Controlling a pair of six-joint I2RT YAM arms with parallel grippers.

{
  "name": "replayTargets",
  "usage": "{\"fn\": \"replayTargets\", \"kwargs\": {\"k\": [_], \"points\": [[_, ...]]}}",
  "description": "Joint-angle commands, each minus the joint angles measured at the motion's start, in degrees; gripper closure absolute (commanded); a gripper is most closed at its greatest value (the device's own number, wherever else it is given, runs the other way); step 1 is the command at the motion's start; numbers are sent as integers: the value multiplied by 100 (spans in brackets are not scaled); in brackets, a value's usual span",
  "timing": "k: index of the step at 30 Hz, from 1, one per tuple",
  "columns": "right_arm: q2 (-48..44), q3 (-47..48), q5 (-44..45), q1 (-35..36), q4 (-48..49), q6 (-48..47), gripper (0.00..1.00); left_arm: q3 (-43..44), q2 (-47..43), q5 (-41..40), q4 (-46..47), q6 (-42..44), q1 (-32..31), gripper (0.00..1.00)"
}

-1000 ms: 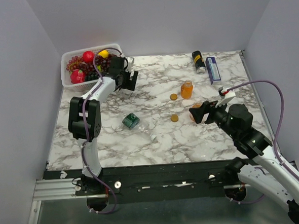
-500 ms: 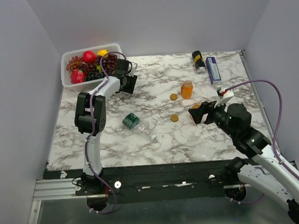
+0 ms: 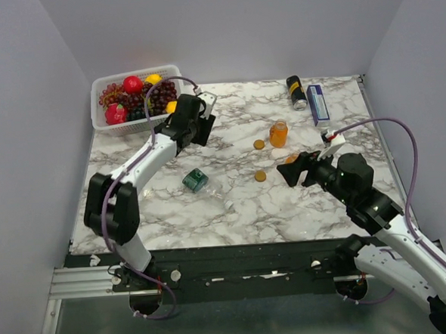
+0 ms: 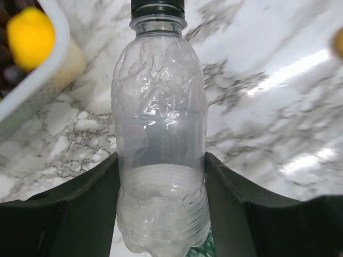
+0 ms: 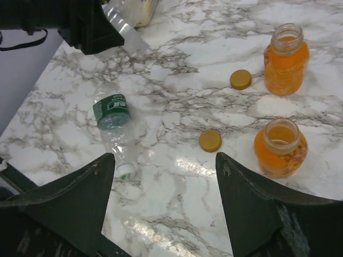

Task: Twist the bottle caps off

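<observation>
Noted clear bottle [image 4: 161, 134] clamped at lower body between fingers [image 4: 75, 214] of left gripper [image 3: 194, 125], jaws closed in against it on both sides. Noted dark cap [image 4: 158, 6] seated on neck, beyond fingertips, at far end of bottle from gripper. Seen from right wrist, same bottle sticking out of gripper at a tilt. Just left of gripper in its own view: basket [image 4: 48, 69] holding yellow fruit [image 4: 29, 35]. Beneath and to right: marble table [image 4: 278, 80].

Found right gripper [image 5: 165, 160] spread wide, holding nothing, apart from every bottle. Ahead and right of it: near orange bottle [image 5: 280, 147] and far orange bottle [image 5: 286, 59], both upright, mouths uncapped. Flat on table to left of these: near cap [image 5: 210, 140] beside near orange bottle, far cap [image 5: 240, 79] beside far orange bottle, neither touching a bottle. Ahead and left of right gripper, between the two grippers: second clear bottle [image 5: 115, 128] lying on side, green label round middle, whitish tip toward right gripper; cap or bare neck, cannot tell.

Well beyond right gripper, at far table edge: black can [image 3: 296, 92] and blue box [image 3: 318, 104], side by side.
</observation>
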Motion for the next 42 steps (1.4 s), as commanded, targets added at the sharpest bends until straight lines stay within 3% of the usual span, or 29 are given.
{"fn": "replayTargets", "kwargs": {"k": [1, 7, 14, 22, 27, 42], "points": [[102, 223, -764, -8, 340, 639, 17, -710, -1642, -347, 548, 56, -856, 53], [181, 162, -1397, -16, 1342, 1887, 17, -2248, -3576, -171, 1119, -594, -1859, 53], [365, -418, -1565, -8, 3160, 3205, 23, -3189, -4819, -250, 1191, -911, -2773, 54], [1148, -119, -1117, 413, 3241, 3084, 29, -3304, -4838, -329, 1129, -814, -3609, 54], [1218, -233, -774, 581, 3390, 3084, 32, -3304, -4811, -373, 1049, -814, -3723, 54], [1473, -190, -1195, 625, 3557, 3022, 50, -3313, -4785, -461, 1058, -806, -3820, 54]]}}
